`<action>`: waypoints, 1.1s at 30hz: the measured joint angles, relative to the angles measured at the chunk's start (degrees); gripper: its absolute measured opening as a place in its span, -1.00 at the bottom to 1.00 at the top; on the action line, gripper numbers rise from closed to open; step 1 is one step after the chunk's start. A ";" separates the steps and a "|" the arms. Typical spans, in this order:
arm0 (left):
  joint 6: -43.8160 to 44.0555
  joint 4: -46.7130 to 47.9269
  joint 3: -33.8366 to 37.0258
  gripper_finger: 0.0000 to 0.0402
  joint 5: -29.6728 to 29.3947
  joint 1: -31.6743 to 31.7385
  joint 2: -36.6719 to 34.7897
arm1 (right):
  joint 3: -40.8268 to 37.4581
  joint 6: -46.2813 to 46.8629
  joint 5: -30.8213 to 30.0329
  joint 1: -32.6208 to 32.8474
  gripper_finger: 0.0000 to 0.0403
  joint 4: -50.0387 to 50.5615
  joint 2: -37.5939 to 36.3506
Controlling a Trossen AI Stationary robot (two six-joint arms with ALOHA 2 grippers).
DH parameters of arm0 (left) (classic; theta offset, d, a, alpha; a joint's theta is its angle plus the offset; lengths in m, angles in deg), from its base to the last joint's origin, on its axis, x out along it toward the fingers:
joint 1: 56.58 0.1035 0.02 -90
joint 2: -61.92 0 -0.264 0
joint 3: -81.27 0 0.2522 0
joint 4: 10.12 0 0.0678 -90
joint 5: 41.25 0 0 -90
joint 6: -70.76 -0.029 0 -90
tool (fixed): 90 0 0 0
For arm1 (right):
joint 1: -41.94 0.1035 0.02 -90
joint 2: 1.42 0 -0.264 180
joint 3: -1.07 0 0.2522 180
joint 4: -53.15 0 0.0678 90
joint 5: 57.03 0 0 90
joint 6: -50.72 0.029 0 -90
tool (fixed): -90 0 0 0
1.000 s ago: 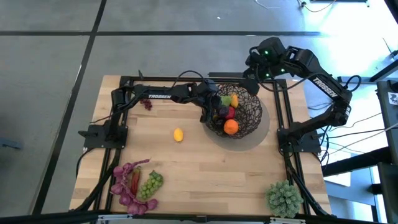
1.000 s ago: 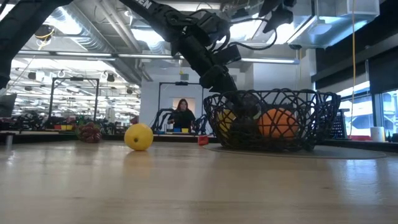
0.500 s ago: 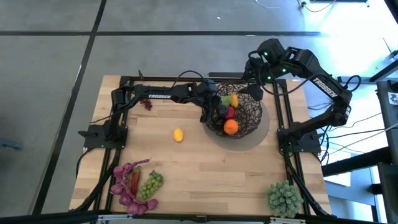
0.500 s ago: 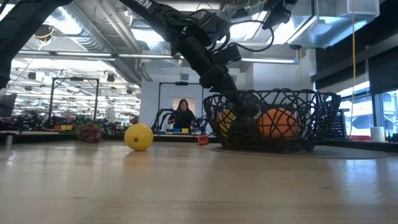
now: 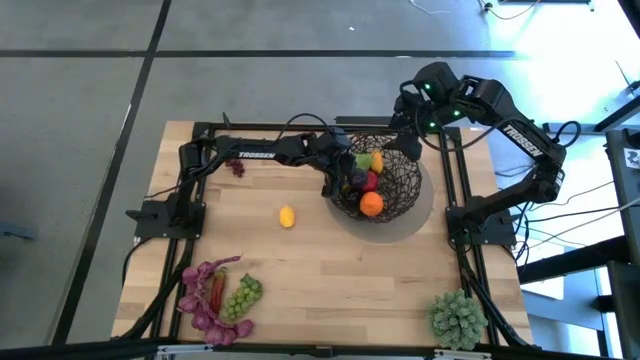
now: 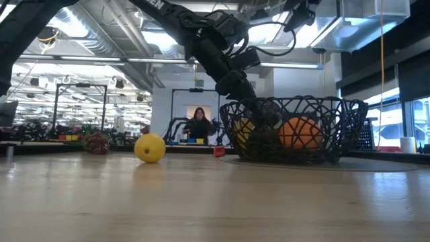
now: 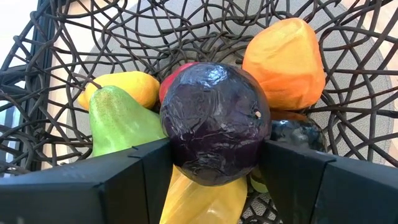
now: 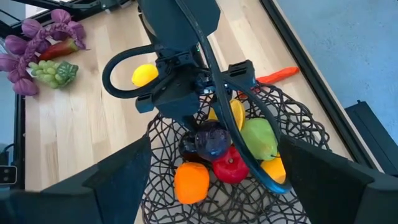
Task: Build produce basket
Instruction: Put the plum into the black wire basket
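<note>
Pinching a dark purple round fruit (image 7: 214, 121) between its two fingers, the left pincer (image 5: 352, 178) sits inside the basket (image 5: 400, 185), low over the pile, which looks like the moment of setting the fruit down among the rest. Just beside the held fruit lie a green pear (image 7: 121, 121), an orange (image 7: 286, 53) and a yellow fruit (image 7: 127, 87), with a red one peeking from behind it; the purple fruit rests on top of them, so letting go should leave it cradled and not rolling. It is nearly round, so no long axis shows; the pear's narrow end points away from the pincer, towards the basket wall.

Farther out from the left pincer, on the open surface (image 5: 330, 270), a lemon (image 5: 287, 217) waits alone. Farther again, near the front corner, lie green grapes (image 5: 243, 296), a red chilli (image 5: 217, 290) and a string of purple onions (image 5: 200, 300), the chilli lying between the onions and the grapes.

Above the basket's far rim hovers the right pincer (image 5: 412, 150), fingers spread wide and holding nothing, clear of the left arm's work.
</note>
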 joint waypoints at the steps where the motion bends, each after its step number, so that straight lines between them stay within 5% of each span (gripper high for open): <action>1: 0.00 0.00 -0.01 -0.02 0.00 0.00 0.00 | 0.00 0.04 -0.01 0.00 0.71 0.00 0.00; 13: 2.47 0.92 0.00 -0.01 1.59 0.03 0.00 | 0.00 0.09 -0.03 0.00 0.71 -0.17 0.00; 19: 2.35 0.72 0.00 0.17 2.14 0.07 0.00 | 0.00 0.10 -0.03 0.00 0.71 -0.20 0.00; 33: -1.71 0.52 0.02 0.31 -2.42 0.07 -0.57 | 0.00 0.04 -0.05 0.00 0.71 -0.23 0.02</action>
